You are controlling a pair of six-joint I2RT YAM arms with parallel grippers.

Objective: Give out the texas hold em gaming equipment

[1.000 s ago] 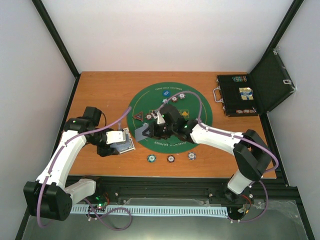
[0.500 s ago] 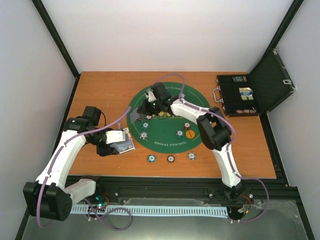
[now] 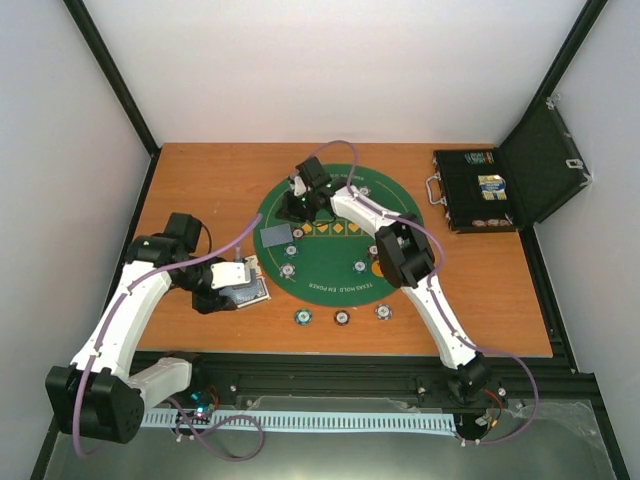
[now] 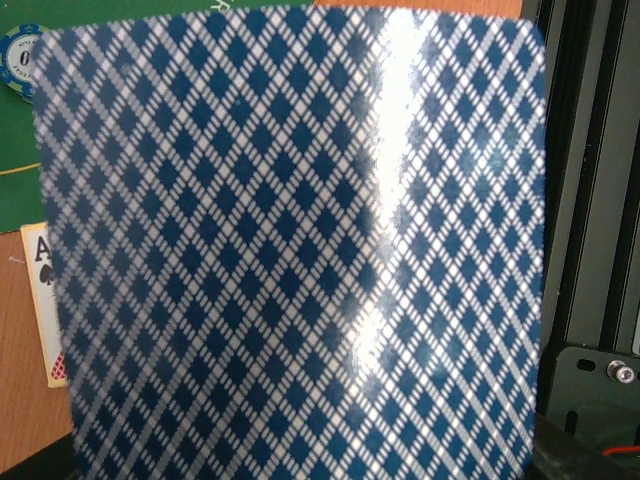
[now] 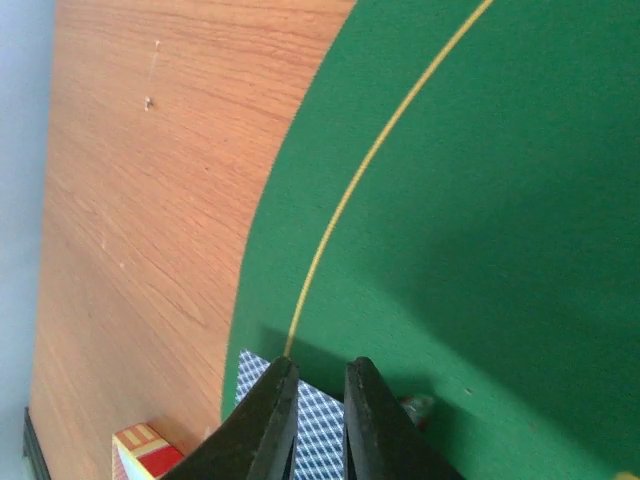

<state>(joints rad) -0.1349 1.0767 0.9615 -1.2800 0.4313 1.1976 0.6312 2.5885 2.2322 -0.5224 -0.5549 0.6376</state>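
A blue-grey-backed playing card (image 3: 276,235) lies flat on the left edge of the green mat (image 3: 390,240). My right gripper (image 3: 293,210) hovers just beyond it, jaws a narrow gap apart and empty. In the right wrist view the card (image 5: 318,432) shows below the gripper (image 5: 320,365). My left gripper (image 3: 232,284) is shut on a stack of playing cards (image 3: 247,293) left of the mat. Their diamond-patterned back (image 4: 300,250) fills the left wrist view and hides the fingers. Poker chips (image 3: 287,270) sit on the mat, and three more (image 3: 342,317) lie on the table in front of it.
An open black case (image 3: 475,195) stands at the back right. My right arm (image 3: 400,255) stretches across the mat and hides part of it. A face-up card (image 4: 42,300) lies under the left gripper. A red and yellow object (image 5: 148,450) shows off the mat's edge.
My right arm carried a card from the mat's near left side towards the far left. It let the card go on the mat's left edge. The left arm has not moved.
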